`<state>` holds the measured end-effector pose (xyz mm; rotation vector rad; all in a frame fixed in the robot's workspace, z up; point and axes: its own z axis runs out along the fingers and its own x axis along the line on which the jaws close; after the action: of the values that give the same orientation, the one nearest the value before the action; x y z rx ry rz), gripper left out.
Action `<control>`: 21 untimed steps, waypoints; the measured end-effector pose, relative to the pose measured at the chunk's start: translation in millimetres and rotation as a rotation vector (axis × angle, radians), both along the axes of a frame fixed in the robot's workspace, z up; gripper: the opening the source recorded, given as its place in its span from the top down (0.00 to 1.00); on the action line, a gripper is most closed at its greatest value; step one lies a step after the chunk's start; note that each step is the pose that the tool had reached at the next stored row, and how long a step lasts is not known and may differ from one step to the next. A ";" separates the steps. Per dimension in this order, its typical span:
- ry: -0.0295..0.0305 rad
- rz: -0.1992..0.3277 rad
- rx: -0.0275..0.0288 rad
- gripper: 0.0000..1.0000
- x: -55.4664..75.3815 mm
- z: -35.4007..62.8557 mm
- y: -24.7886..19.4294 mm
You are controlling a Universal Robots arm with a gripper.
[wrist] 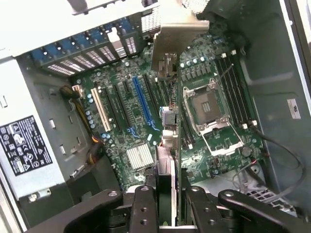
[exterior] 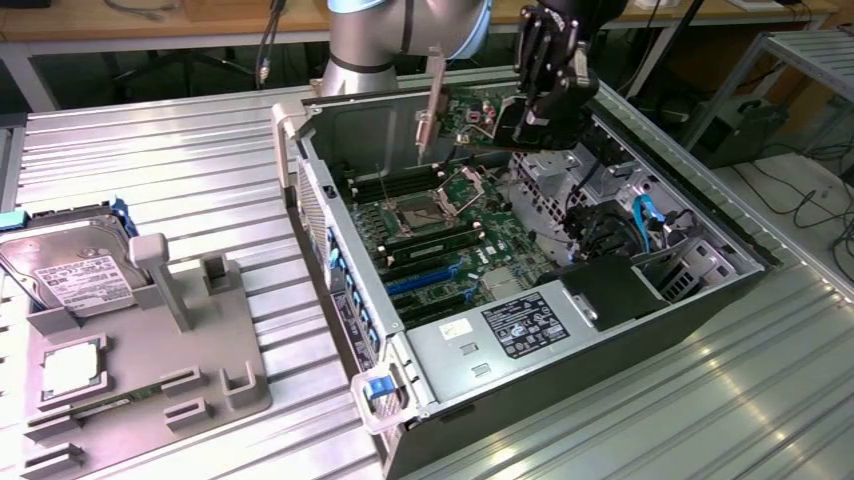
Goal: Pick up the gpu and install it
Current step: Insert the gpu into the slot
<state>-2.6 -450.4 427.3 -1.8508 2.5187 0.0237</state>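
Biggest worry, going from the exterior view's left: the gpu (wrist: 167,160) has its silver bracket (exterior: 430,118) at the end farthest from the gripper (exterior: 541,105). Any tilt in the grip gets magnified out there, so the bracket could snag the rear wall of the case (exterior: 304,160) instead of dropping into its opening. Next along, the card's bottom edge has to land in the blue slot (wrist: 141,104). From the wrist view it looks to me like it hangs more toward the CPU socket (wrist: 206,104) side. If it comes down off-line it could scrape the motherboard (wrist: 121,116) or jam half-seated. It's also a thin card pinched at one end only, so I'd guess it could pivot or slip once there's push-back.

The gpu itself is up in the air over the open case, not seated. The fingers (wrist: 144,206) are clamped on it, one on each face. It stands on edge between them and sticks straight out to the side of the gripper, bracket end leading.
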 end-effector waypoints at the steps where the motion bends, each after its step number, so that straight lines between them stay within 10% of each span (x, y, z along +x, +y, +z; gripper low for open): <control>1: 0.0000 0.016 0.0000 0.72 0.0 0.0 0.0; 7: 0.0000 0.122 0.0000 0.72 0.1 0.0 0.0; 13: -0.0006 0.123 0.0000 0.72 0.1 -0.1 0.0; 17: -0.0093 0.175 -0.0026 0.72 0.1 -1.4 1.0; 21: -0.0050 0.198 0.0008 0.72 -1.0 -16.2 -1.9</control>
<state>-3.6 -452.2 411.1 -2.0883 2.3217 0.0223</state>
